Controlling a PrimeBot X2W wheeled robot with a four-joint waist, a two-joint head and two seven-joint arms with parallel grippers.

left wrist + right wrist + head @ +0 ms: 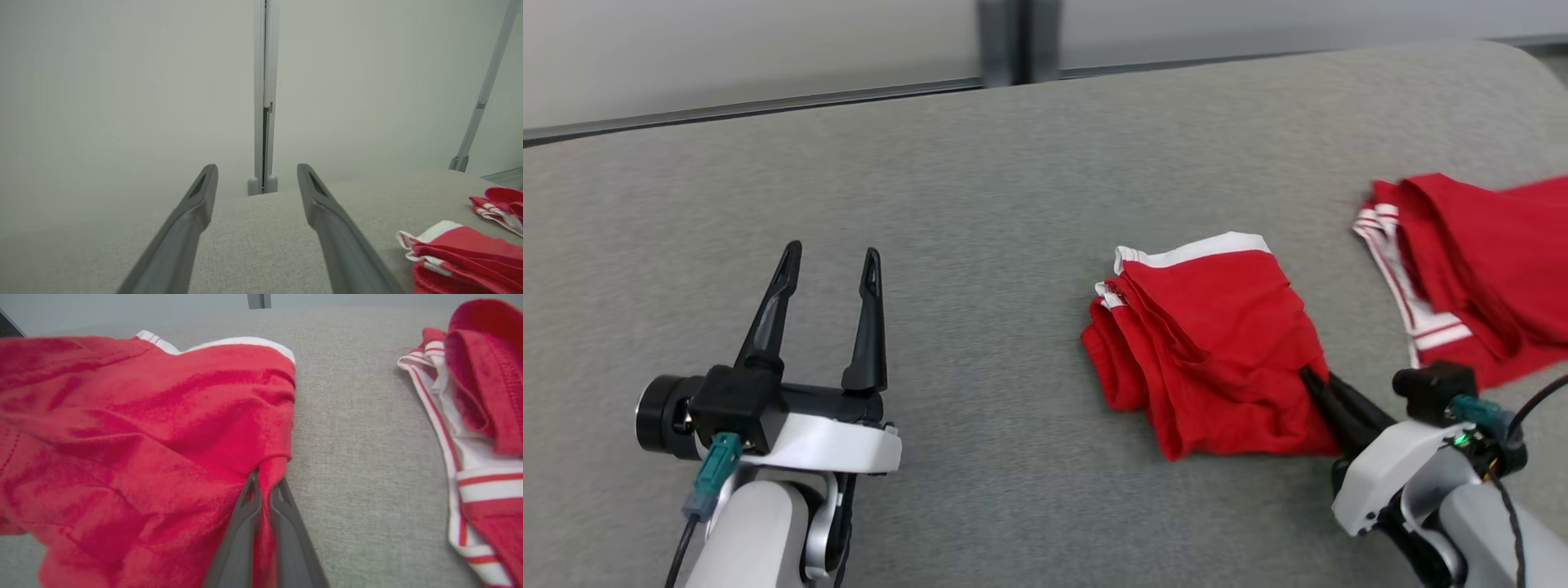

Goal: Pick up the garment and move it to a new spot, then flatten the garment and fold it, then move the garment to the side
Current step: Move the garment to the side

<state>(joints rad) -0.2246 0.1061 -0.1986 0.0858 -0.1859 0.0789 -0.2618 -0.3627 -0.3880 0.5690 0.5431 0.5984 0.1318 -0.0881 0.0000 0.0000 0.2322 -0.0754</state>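
One crumpled red garment (1217,351) of two, white-banded, pinched in right claw (266,480), left claw (832,250) spread, grey woven surface (980,163)

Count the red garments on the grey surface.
2. The folded garment lies right of centre, pinched by the right gripper; the second garment lies farther right, partly cut off.

Garment (1217,343): red, white band. Second garment (1478,269): red, white trim striped red. Work surface (931,204): grey weave. Wall (727,49): pale.
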